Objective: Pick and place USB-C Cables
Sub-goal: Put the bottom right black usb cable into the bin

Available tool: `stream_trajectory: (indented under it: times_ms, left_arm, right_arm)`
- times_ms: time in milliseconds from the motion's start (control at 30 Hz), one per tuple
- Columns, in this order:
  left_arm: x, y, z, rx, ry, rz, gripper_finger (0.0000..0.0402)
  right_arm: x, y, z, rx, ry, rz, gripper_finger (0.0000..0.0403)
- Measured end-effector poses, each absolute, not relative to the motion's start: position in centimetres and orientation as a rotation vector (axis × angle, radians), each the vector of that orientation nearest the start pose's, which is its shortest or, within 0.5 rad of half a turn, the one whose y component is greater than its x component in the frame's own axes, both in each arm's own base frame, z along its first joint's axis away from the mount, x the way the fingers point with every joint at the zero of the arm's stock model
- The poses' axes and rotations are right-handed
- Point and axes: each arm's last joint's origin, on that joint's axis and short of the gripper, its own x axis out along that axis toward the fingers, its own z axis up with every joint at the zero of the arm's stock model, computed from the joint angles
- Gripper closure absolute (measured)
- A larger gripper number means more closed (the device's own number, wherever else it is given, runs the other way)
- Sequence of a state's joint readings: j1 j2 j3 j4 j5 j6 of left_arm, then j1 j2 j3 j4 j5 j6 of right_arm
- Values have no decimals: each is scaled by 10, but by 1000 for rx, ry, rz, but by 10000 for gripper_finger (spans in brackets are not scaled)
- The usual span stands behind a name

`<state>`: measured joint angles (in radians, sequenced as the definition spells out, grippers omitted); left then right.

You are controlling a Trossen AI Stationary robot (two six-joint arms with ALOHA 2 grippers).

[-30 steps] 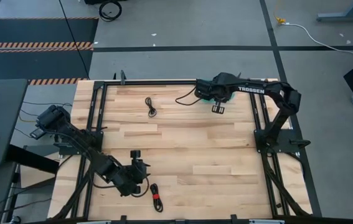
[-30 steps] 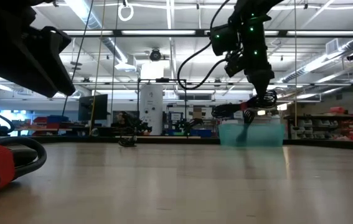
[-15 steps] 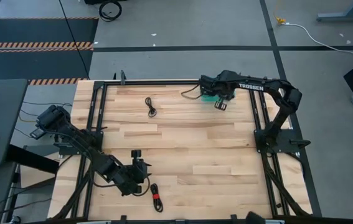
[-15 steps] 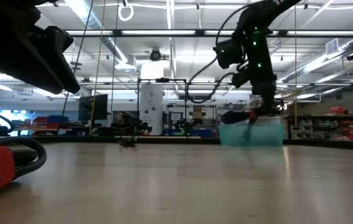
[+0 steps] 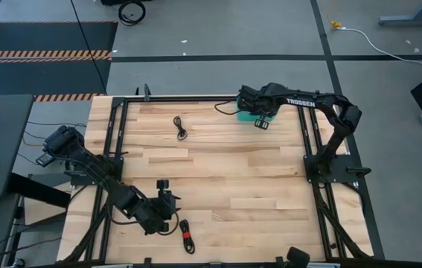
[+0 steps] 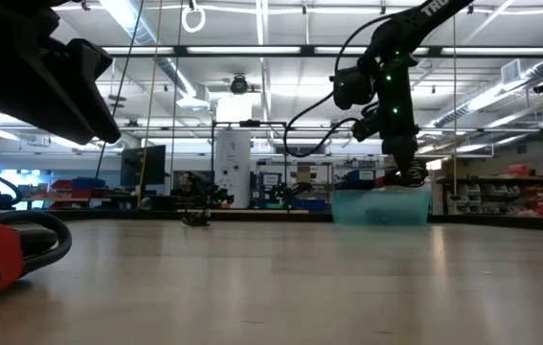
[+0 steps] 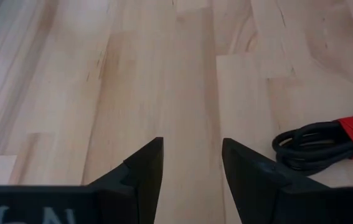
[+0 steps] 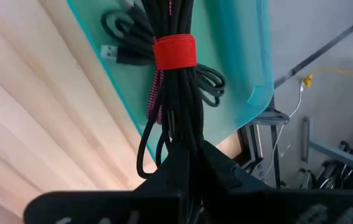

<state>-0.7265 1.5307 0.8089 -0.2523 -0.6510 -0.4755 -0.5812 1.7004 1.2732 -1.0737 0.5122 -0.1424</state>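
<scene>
My right gripper (image 5: 261,123) is over the teal bin (image 5: 248,117) at the table's far edge, shut on a black USB-C cable bundle with a red tie (image 8: 175,52). More coiled cables (image 8: 124,36), one of them maroon (image 8: 155,93), lie in the bin (image 8: 238,56). My left gripper (image 5: 167,192) waits open near the table's near edge. Beside it a black bundle with a red tie (image 5: 187,236) lies flat on the wood, also showing in the left wrist view (image 7: 325,140) and the low view (image 6: 3,254). Another small black cable (image 5: 181,128) lies toward the far left. My right gripper pinches the black bundle between its two fingers at one end of the coil (image 8: 182,134), the strands running along the fingers. The fingers (image 6: 408,175) point down from above. The bundle hangs below them over the bin, red tie at its middle; whether its lower end rests on anything I cannot tell.
Black frame rails run along the table's left, right and far edges (image 5: 196,97). The middle of the wooden table (image 5: 233,179) is bare boards. The right arm (image 5: 322,108) reaches along the far edge from the right side.
My right gripper has moved toward the far edge and down, onto the teal bin, staying shut. It has tipped so that the bundle, which stuck out sideways above the bin, now hangs down into it.
</scene>
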Motion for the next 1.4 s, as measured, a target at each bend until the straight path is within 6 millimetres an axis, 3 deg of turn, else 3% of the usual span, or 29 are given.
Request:
stream_trajectory:
  times_ms: [500, 900, 1100, 1267, 1400]
  left_arm:
    - [224, -176, 175, 157, 735, 109, 230]
    - [224, -176, 175, 156, 734, 109, 230]
    - [223, -177, 175, 158, 734, 104, 230]
    - [222, -178, 175, 159, 734, 102, 230]
    - [223, -177, 175, 158, 734, 105, 230]
  right_arm:
    - [252, -194, 225, 66, 1501, -737, 347]
    - [248, -201, 224, 70, 1486, -759, 261]
    - [235, -199, 199, 107, 1541, -759, 237]
    - [222, -191, 173, 74, 1624, -733, 239]
    - [219, -187, 166, 53, 1644, -724, 244]
